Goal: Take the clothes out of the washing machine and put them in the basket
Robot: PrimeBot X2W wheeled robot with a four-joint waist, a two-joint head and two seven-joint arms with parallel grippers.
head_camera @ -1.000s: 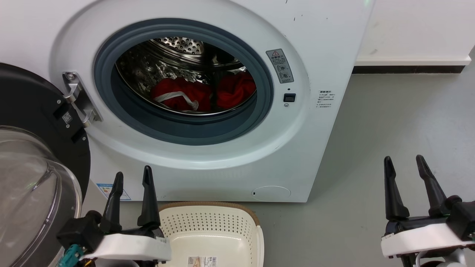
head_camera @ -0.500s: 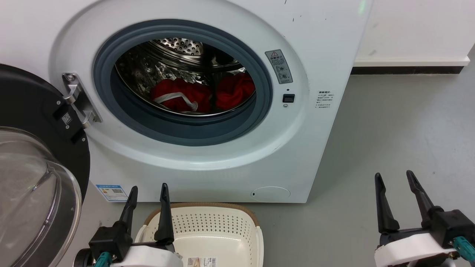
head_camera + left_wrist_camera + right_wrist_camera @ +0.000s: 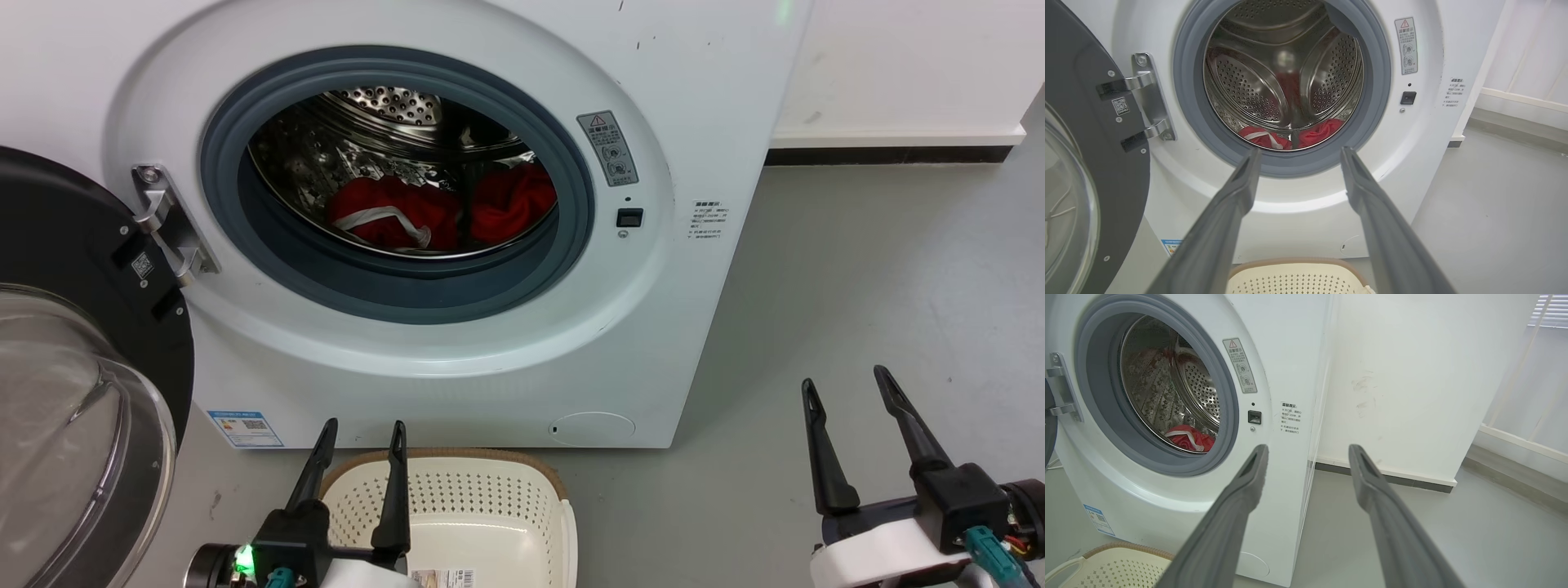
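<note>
The white washing machine (image 3: 457,343) stands with its door swung open to the left. Two red clothes lie at the bottom of its steel drum: a striped garment (image 3: 384,214) on the left and a plain red garment (image 3: 513,202) on the right, also seen as the striped garment (image 3: 1263,138) and the plain garment (image 3: 1321,130). The cream basket (image 3: 490,510) with a brown rim sits on the floor in front of the machine, empty. My left gripper (image 3: 363,431) is open over the basket's left side. My right gripper (image 3: 845,382) is open above the floor at the right.
The open door (image 3: 73,384), black-rimmed with clear glass, stands at the left on a metal hinge (image 3: 167,220). Grey floor (image 3: 882,269) extends right of the machine to a white wall with a dark skirting (image 3: 890,153). A window with blinds (image 3: 1535,375) is at the far right.
My left gripper has moved right and down, from beside the basket to over its left side. My right gripper has moved left and slightly lower. The clothes have not moved.
</note>
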